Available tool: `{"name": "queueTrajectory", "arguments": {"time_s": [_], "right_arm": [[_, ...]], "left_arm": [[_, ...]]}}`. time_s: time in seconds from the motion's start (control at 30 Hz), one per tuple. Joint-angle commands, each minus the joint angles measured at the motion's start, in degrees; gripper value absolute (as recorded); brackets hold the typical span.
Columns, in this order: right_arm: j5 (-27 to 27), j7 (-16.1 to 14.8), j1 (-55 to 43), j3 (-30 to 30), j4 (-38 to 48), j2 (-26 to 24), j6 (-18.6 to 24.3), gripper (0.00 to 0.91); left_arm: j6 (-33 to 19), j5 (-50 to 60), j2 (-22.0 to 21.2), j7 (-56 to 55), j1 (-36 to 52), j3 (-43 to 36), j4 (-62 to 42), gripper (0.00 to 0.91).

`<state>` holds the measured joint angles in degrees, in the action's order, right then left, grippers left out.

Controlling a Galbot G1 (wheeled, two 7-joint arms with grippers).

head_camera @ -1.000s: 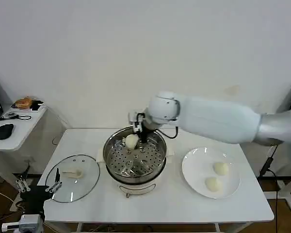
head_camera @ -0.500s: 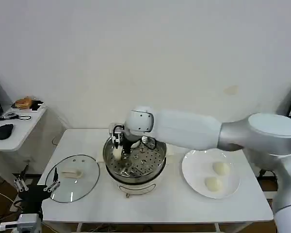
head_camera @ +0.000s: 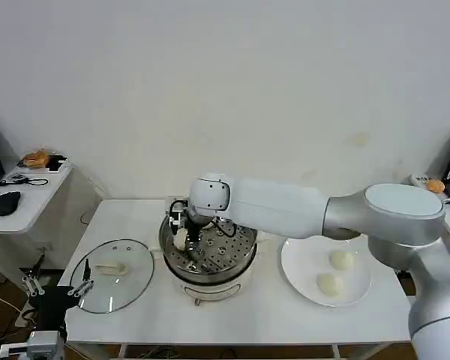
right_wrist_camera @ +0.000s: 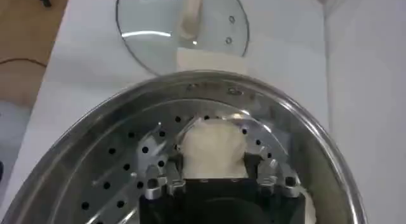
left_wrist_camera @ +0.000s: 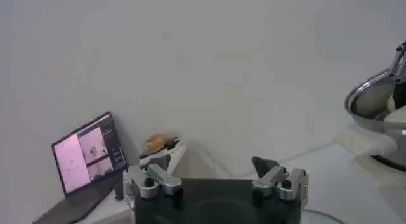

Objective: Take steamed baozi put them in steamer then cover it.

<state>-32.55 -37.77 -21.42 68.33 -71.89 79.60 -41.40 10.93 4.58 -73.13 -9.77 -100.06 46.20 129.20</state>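
Having released a baozi (right_wrist_camera: 212, 149), right gripper (right_wrist_camera: 216, 174) inside steamer (head_camera: 244, 259), no writing legible.

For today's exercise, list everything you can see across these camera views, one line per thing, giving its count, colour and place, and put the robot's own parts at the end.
baozi at gripper: one, creamy white, resting low inside the steamer, over its left side.
baozi on plate: two, creamy white.
steamer: one, shiny steel on white base, table centre.
plate: one, white, right of steamer.
glass lid: one, clear with pale knob, left of steamer.
table: one, white.
laptop: one, dark, screen lit, side desk.
mouse: one, black, side desk.
right gripper: one, open around the baozi inside the steamer.
left gripper: one, open, parked low left of table.
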Motion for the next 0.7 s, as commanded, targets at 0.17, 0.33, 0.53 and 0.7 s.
{"name": "queueTrajectory", "arguments": {"time_s": [0.17,0.33,0.53,0.7], "right_arm": [[-0.96,-0.15,-3.85,-1.7,-6.41,-5.12,-0.22,0.907],[0.12,-2.96,-10.72,-0.59,-12.5,-12.18,0.14,0.907],[10.57,-13.33,-15.18,2.0,-19.12,-25.42,6.17,0.907],[16.84,-17.0,-14.25,1.95,-23.54,-37.38,11.64,0.907]], "left_arm": [[0.02,-0.02,-0.19,0.01,0.05,-0.19,0.14,0.907],[0.13,-0.04,-0.13,0.06,0.07,-0.97,0.4,0.907],[0.43,-0.72,0.04,0.14,0.23,-1.74,0.75,0.907],[0.44,-0.6,0.46,0.18,0.35,-2.7,0.71,0.907]]}}
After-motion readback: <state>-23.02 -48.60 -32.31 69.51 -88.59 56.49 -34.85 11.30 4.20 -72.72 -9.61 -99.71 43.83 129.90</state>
